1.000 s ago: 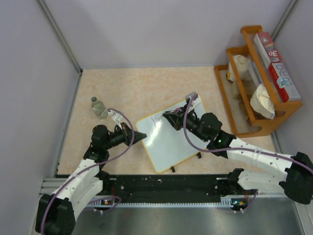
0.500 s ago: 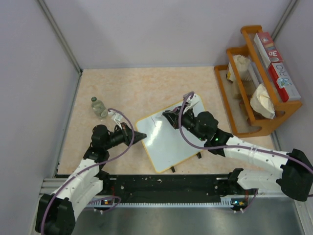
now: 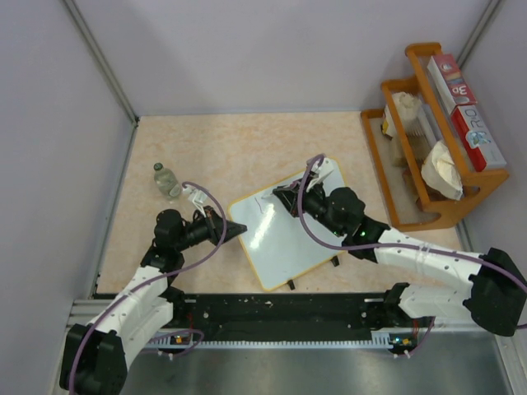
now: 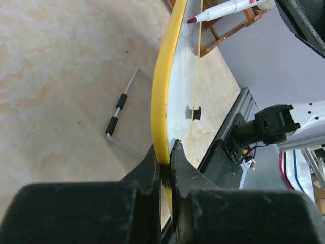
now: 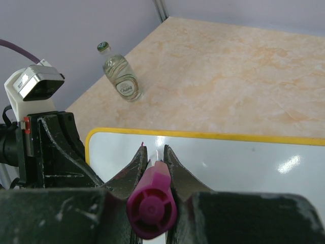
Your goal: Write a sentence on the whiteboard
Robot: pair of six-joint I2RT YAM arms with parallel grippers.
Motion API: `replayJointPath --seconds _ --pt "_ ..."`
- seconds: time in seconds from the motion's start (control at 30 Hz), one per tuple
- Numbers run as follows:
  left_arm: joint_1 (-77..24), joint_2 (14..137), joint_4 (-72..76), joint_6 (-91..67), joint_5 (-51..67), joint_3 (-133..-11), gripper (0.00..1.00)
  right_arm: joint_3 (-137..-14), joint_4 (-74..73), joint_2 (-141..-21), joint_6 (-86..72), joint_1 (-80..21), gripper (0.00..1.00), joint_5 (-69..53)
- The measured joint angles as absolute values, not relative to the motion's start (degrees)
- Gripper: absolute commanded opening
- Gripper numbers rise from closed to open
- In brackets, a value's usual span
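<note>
The whiteboard (image 3: 292,239) lies tilted on the table, white with a yellow rim (image 4: 161,96). My left gripper (image 3: 236,231) is shut on the rim at its left corner (image 4: 166,152). My right gripper (image 3: 284,197) is shut on a purple-pink marker (image 5: 152,206) and hovers over the board's far left part (image 5: 244,157). The marker's tip (image 4: 193,20) points down at the board. Of the sentence, only a thin short stroke (image 3: 263,202) shows, seen as a tiny pink mark (image 5: 142,145) beside my right fingers.
A small clear bottle (image 3: 167,179) stands at the far left of the table (image 5: 122,77). A wooden rack (image 3: 428,136) with boxes and bags stands at the right. A grey wire stand (image 4: 121,119) shows under the board. Walls close in the table.
My right gripper with the marker has shifted slightly left over the board. The left gripper and the board have stayed still.
</note>
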State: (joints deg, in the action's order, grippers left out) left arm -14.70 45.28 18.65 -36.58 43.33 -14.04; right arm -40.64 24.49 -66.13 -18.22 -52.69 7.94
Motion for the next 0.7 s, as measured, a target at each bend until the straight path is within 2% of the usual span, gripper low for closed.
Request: replayJointPath --seconds 0.7 --pt "-14.59 45.65 18.37 -36.38 43.24 -14.04 0.00 -38.76 26.11 -66.70 -20.29 -52.62 0.00 6.26"
